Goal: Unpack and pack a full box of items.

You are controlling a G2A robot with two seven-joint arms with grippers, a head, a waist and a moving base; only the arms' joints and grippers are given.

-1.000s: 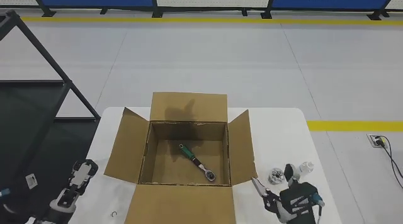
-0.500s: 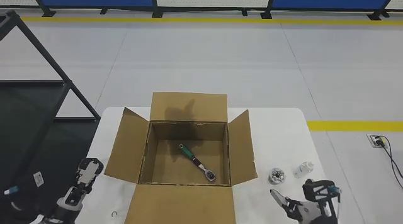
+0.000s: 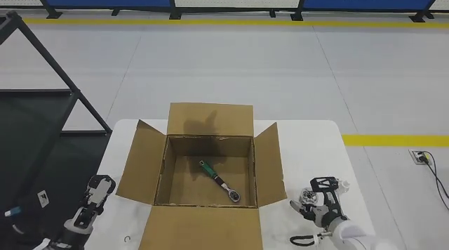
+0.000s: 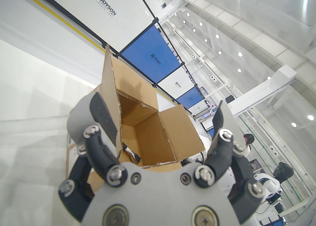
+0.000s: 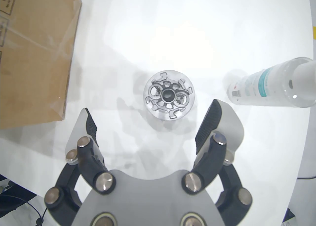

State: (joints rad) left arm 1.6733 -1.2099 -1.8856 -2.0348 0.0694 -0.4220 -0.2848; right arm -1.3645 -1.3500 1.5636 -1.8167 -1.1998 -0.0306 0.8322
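An open cardboard box (image 3: 210,173) stands mid-table with its flaps spread; a green-handled ratchet wrench (image 3: 219,180) lies on its floor. Right of the box a round metal part (image 5: 169,98) (image 3: 306,196) rests on the white table, and a clear bottle (image 5: 269,88) stands beside it. My right gripper (image 5: 151,114) (image 3: 319,203) hovers open just above and slightly short of the metal part, holding nothing. My left gripper (image 4: 158,108) (image 3: 95,192) is open and empty at the table's front left, facing the box (image 4: 177,133) from the side.
The box corner (image 5: 32,63) is close to the right gripper's left side. A dark metal rack (image 3: 42,109) stands off the table's left edge. Bare table (image 3: 309,145) stretches behind the metal part and bottle.
My right gripper swung out toward the table's front right corner, then came back and now sits over the metal part. The left gripper shifted slightly.
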